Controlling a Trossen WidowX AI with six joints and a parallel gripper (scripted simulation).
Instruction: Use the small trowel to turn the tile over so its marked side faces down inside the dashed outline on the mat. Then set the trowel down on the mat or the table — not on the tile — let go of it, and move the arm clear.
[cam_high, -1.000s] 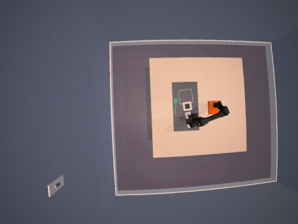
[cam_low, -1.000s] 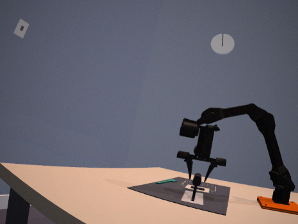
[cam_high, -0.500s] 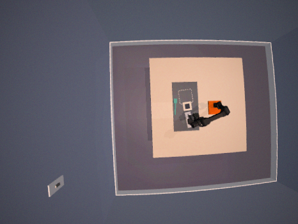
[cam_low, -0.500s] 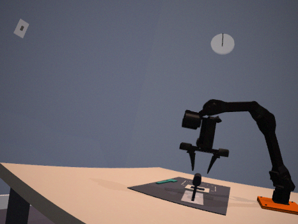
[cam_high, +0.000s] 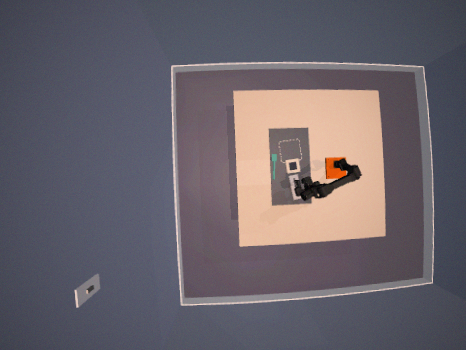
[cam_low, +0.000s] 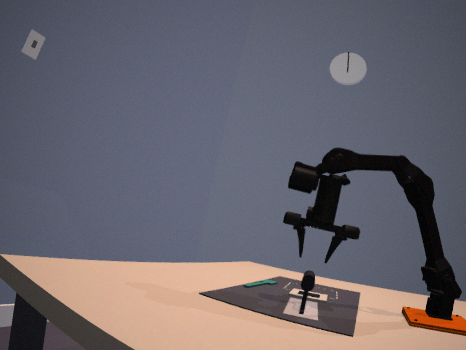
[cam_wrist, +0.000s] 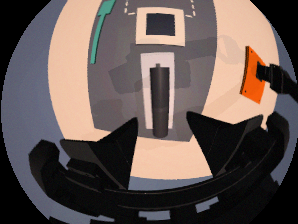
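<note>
Top view: a pale square tile (cam_high: 288, 166) (cam_low: 324, 298) (cam_wrist: 141, 26) lies flat on a dark mat (cam_high: 278, 195) (cam_low: 340, 320) (cam_wrist: 107, 107), its dark center mark facing up and its far edge at the dashed outline (cam_high: 290, 139) (cam_low: 337, 295) (cam_wrist: 193, 9). On the side of the tile opposite the outline rests the trowel (cam_high: 294, 195) (cam_low: 308, 280) (cam_wrist: 160, 100), pale blade flat, dark handle raised. The gripper (cam_high: 301, 189) (cam_low: 313, 259) (cam_wrist: 162, 117) hangs above that handle, fingers spread and holding nothing. The turn remains to be done; the likely step is taking the trowel. That calls for centering the fingers, lowering them straight down either side of the handle and closing squarely, as a knock could twist the blade out of line with the tile. Kept low, the blade could then enter under the near edge; a blunt push might merely slide the tile. A teal tool (cam_high: 274, 158) (cam_low: 260, 283) (cam_wrist: 162, 117) lies to one side of the tile. Beyond the mat spread a peach tabletop (cam_high: 345, 220) (cam_low: 165, 295) (cam_wrist: 65, 100) and blue-gray walls, one bearing a round white disc (cam_low: 348, 75).
</note>
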